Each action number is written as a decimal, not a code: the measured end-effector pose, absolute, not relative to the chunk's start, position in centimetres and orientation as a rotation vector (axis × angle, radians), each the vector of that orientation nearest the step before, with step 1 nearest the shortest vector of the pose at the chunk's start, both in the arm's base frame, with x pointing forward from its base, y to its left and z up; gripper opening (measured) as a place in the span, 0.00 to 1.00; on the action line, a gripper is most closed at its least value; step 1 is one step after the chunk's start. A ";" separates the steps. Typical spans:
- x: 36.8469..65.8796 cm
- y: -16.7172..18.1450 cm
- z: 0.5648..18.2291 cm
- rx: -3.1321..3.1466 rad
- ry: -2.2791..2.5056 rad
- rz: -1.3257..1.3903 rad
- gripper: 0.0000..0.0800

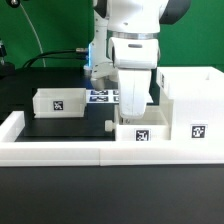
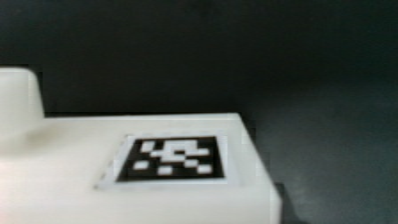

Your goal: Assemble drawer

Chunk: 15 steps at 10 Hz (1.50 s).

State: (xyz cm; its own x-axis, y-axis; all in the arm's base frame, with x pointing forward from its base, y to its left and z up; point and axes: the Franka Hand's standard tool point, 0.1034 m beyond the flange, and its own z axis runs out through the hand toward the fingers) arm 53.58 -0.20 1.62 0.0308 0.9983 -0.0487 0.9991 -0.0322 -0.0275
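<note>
The tall open-fronted white box shell stands at the exterior view's right, a tag on its front. One small white tray with a tag sits at the left. The second tray with a tag sits by the front rail, against the shell's left side. My gripper hangs straight over this second tray, its tips down at the tray's back wall. The fingertips are hidden, so open or shut does not show. The wrist view shows a white tagged surface very close, with a blurred white part beside it. No fingers show there.
The long low white rail edges the table's front and left. The marker board lies on the black table behind the gripper. Dark table shows between the left tray and the gripper.
</note>
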 end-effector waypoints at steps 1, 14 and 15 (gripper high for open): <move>54.0 -0.1 1.7 2.242 2.176 -0.083 0.05; 53.4 0.3 1.2 2.227 2.178 -0.066 0.05; 53.5 0.4 1.2 2.221 2.171 -0.040 0.05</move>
State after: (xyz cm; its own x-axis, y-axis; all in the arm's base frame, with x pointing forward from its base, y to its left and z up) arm 53.50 0.40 1.18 0.0232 0.9988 -0.0431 0.9997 -0.0229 0.0074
